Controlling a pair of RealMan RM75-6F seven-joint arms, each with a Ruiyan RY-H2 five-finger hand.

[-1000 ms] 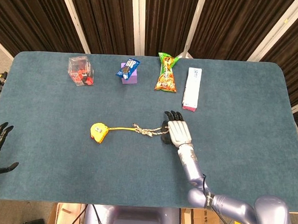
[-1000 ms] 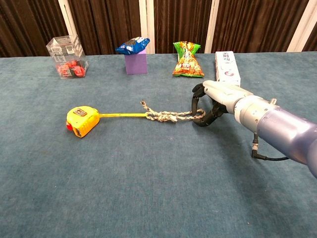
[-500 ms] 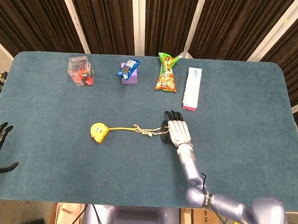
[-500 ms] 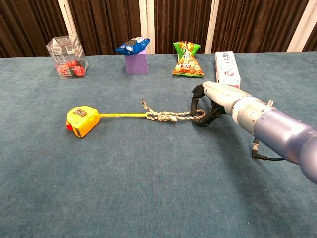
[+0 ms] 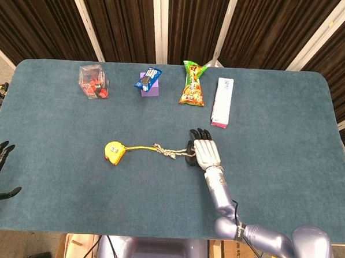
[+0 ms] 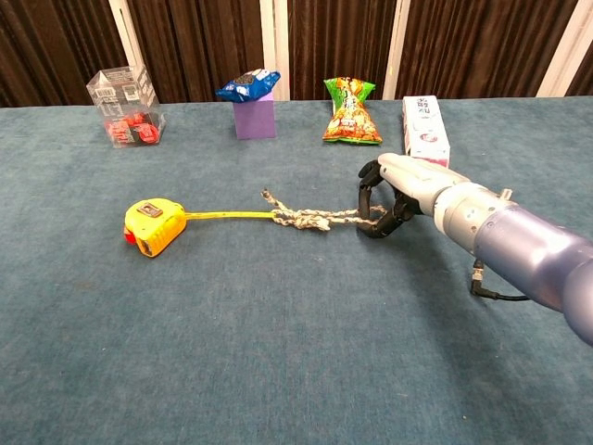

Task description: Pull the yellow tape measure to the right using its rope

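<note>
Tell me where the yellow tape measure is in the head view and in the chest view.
Head view: yellow tape measure, left of centre.
Chest view: far left, mid-height.
Shared landmark: the rope, running from it rightwards to the right hand.

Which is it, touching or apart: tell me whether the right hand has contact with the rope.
Touching. The chest view shows the right hand with fingers curled around the end of the rope, which runs into them.
</note>
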